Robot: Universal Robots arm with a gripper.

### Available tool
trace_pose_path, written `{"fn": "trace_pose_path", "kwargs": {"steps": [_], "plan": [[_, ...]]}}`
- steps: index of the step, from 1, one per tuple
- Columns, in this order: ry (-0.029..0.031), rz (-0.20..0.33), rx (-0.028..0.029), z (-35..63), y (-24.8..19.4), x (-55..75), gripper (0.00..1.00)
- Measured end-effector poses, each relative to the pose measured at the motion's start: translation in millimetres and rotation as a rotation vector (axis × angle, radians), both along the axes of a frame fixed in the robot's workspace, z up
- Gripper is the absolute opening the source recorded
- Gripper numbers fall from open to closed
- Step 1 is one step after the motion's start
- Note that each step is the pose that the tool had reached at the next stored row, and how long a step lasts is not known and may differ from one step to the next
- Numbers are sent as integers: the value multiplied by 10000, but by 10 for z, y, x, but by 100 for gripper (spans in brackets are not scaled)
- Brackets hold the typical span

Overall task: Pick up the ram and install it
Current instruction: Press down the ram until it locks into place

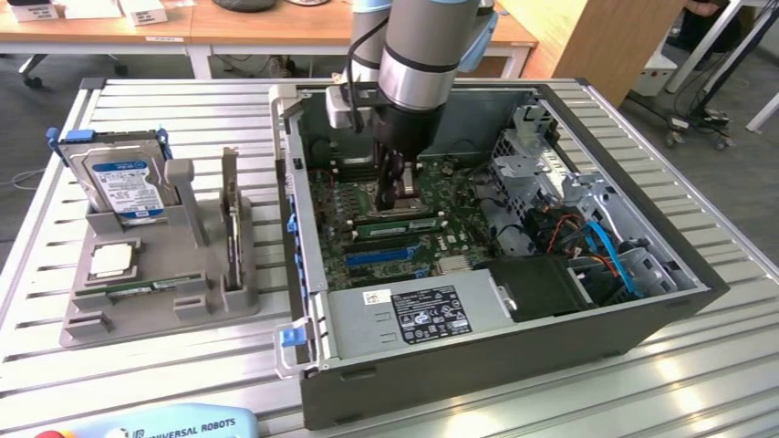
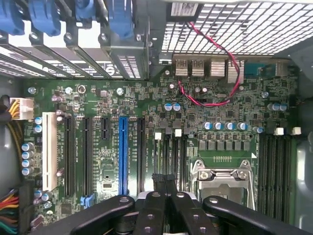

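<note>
A ram (image 1: 397,222), a thin green strip with black chips, lies along the slots on the motherboard (image 1: 365,196) inside the open computer case (image 1: 487,365). My gripper (image 1: 395,203) reaches down into the case and ends right above that strip; I cannot tell whether it touches it. In the wrist view the gripper (image 2: 164,180) is shut, its black fingertips pressed together with nothing between them. They hover over the narrow black slots beside the silver processor socket (image 2: 222,178).
A grey stand (image 1: 159,274) on the slatted table, at the exterior view's left, holds a blue-labelled hard drive (image 1: 122,182), a square silver chip (image 1: 112,261) and a thin dark strip (image 1: 131,290). Cables, a drive cage (image 1: 548,173) and a power supply (image 1: 414,315) crowd the case.
</note>
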State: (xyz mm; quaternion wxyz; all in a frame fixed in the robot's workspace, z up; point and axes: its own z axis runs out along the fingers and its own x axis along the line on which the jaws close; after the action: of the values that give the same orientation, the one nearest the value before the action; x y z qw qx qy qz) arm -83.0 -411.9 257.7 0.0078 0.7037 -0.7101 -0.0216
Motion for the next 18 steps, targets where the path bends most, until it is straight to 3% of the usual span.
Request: {"fn": "trace_pose_path", "kwargs": {"steps": [8,18], "plan": [[2,3,-4,15,-1,15,10],[5,3,0,13,0,259,10]]}}
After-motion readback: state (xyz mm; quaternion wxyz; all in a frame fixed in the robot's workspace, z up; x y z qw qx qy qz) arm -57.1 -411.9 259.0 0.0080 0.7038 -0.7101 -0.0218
